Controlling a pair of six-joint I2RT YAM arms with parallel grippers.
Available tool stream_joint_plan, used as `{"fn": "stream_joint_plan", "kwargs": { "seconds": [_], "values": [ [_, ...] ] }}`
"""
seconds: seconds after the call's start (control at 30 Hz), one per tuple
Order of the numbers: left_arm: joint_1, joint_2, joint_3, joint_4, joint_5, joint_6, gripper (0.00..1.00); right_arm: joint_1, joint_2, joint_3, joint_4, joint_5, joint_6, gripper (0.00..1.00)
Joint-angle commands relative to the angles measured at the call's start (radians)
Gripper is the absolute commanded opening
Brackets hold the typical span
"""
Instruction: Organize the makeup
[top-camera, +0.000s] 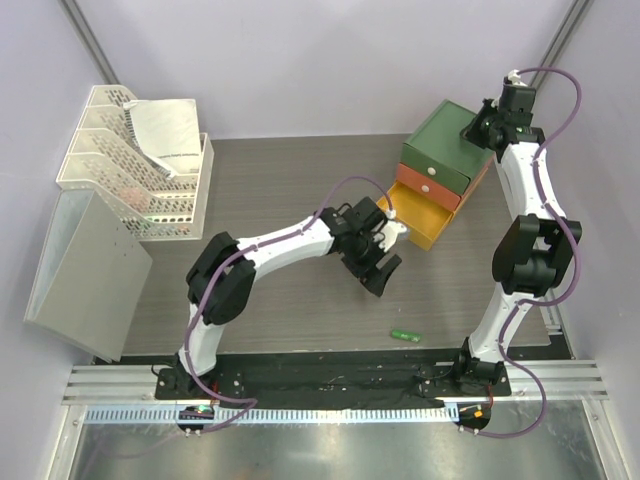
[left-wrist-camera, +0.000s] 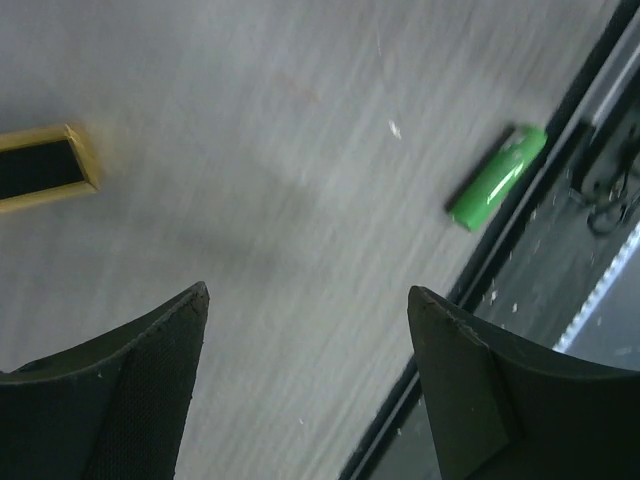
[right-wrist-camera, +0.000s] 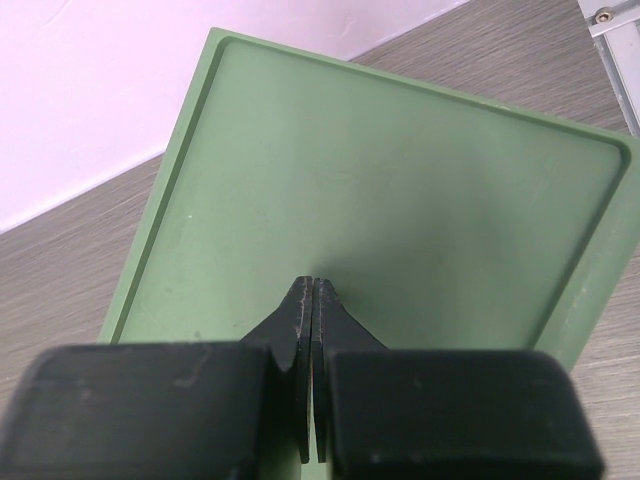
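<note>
On the left gripper (left-wrist-camera: 310, 300): spread wide, gripping nothing, only bare table (left-wrist-camera: 250, 130) between the two black fingers (left-wrist-camera: 150, 380). Hovering over the middle of the table in the top view (top-camera: 378, 272), pointed down and toward the near edge.

Beyond the right-hand finger in the left wrist view, out of the gap and apart from it: the green tube (left-wrist-camera: 497, 177), lying flat, slanted, right by the dark strip at the table's edge. Same in the top view (top-camera: 405, 335): lying alone close to the near edge, between the gripper and the arm bases, a little to the right. Touching neither finger.

At the far left of the wrist view, a corner of the open yellow drawer (left-wrist-camera: 45, 165).

On the right gripper (right-wrist-camera: 312, 285): pressed together, tip against tip, pinching nothing. Poised over the flat green top of the drawer box (right-wrist-camera: 400, 170), near its middle; whether touching it, cannot tell. Well apart from the tube, at the table's far right (top-camera: 478, 128).

Far left: white racks (top-camera: 130, 150).
</note>
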Motion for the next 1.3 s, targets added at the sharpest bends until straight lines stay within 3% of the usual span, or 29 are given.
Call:
{"fn": "stream_joint_plan", "kwargs": {
  "seconds": [0.0, 0.33, 0.57, 0.87, 1.27],
  "values": [
    [0.012, -0.088, -0.079, -0.038, -0.054, 0.049, 0.8, 0.0, 0.113, -0.076, -0.276, 0.033, -0.031, 0.01],
    [0.029, -0.093, -0.03, -0.047, -0.178, 0.042, 0.81, 0.002, 0.104, -0.006, -0.273, 0.032, -0.036, 0.01],
    [0.18, -0.039, 0.046, -0.028, -0.238, -0.097, 0.83, 0.008, 0.094, -0.016, -0.273, 0.022, -0.025, 0.01],
    [0.207, 0.134, 0.224, -0.121, -0.276, 0.018, 0.84, 0.008, 0.082, -0.053, -0.273, 0.024, -0.033, 0.01],
    [0.207, 0.197, 0.195, -0.1, -0.247, 0.031, 0.79, 0.008, 0.078, -0.076, -0.275, 0.025, -0.033, 0.01]
  ]
}}
